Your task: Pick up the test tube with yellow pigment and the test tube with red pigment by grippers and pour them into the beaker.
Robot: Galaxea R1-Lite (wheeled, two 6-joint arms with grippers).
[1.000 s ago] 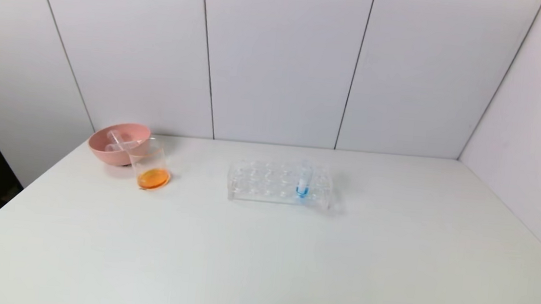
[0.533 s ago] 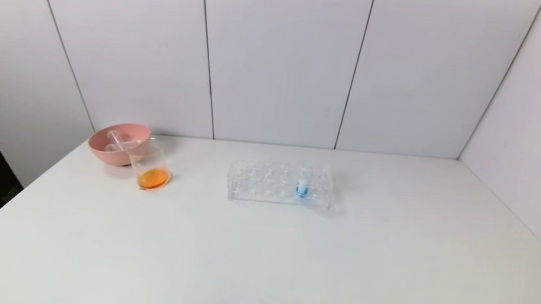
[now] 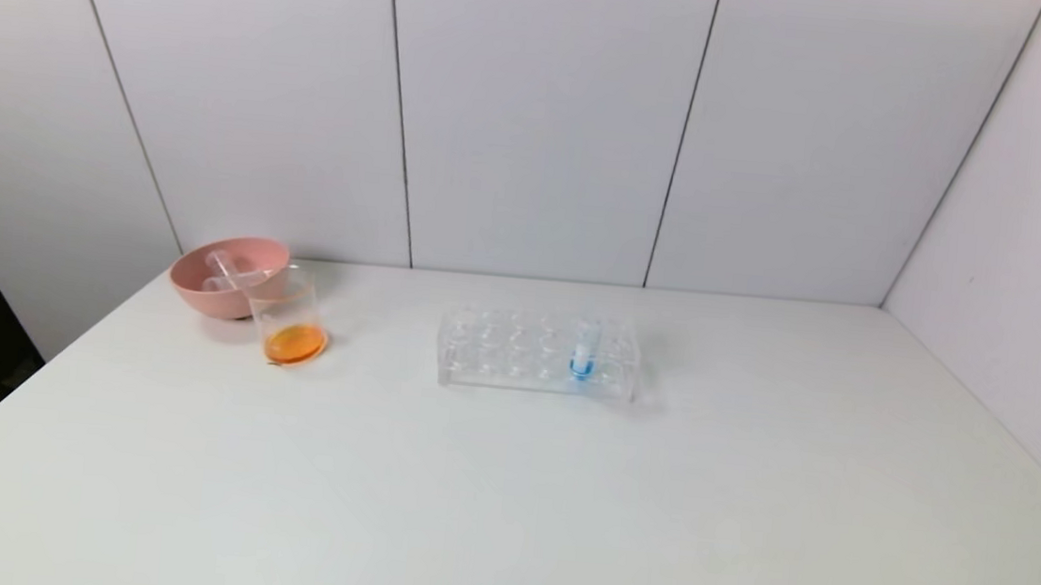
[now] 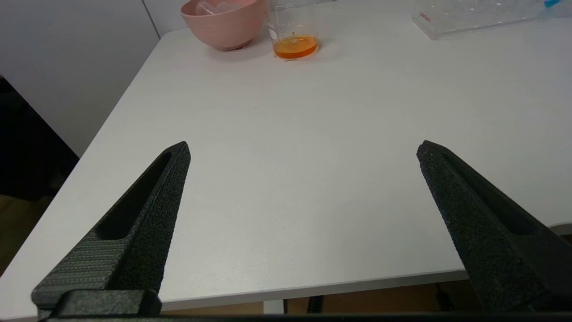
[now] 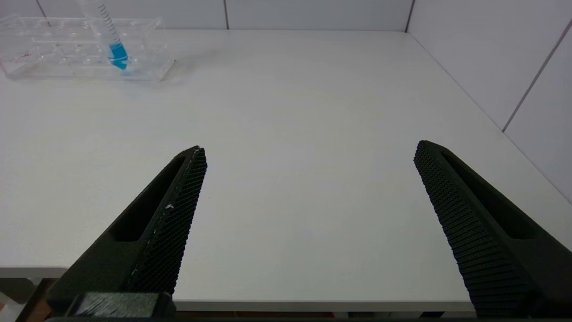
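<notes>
The beaker [image 3: 290,319] stands at the table's back left with orange liquid [image 3: 294,344] in its bottom; the left wrist view shows the beaker [image 4: 292,31] too. No test tube with yellow pigment or with red pigment is in view. My left gripper [image 4: 304,145] hovers open over the table's near edge on the left, with nothing between its fingers. My right gripper [image 5: 309,146] hovers open over the near edge on the right, also empty. Neither gripper shows in the head view.
A pink bowl [image 3: 209,294] just behind the beaker holds clear empty tubes [image 3: 230,275]. A clear tube rack [image 3: 515,353] at the back middle holds one tube with blue liquid [image 3: 584,347]. White walls close the back and right.
</notes>
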